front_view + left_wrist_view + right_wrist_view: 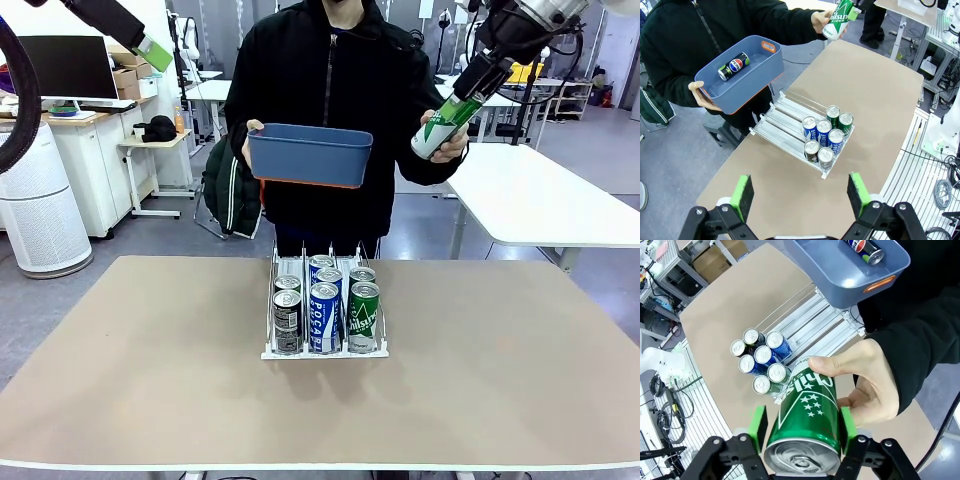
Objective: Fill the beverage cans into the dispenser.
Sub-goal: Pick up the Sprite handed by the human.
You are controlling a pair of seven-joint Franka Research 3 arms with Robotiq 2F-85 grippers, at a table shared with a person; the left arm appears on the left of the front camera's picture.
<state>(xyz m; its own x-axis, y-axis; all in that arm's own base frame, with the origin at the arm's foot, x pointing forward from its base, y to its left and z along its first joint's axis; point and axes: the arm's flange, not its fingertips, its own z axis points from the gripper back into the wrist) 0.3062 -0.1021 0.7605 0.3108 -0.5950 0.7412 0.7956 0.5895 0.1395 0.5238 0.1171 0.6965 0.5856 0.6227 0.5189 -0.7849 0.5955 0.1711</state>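
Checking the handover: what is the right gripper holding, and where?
The green can, pads on its sides near the top end; the person's hand grips it too.

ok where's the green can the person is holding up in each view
front view: green can upper right, right of the blue tub.
left wrist view: top edge, right of centre, tub at left.
right wrist view: bottom centre, between the right end effector's pads, tub at top.
shared landmark: the blue tub.
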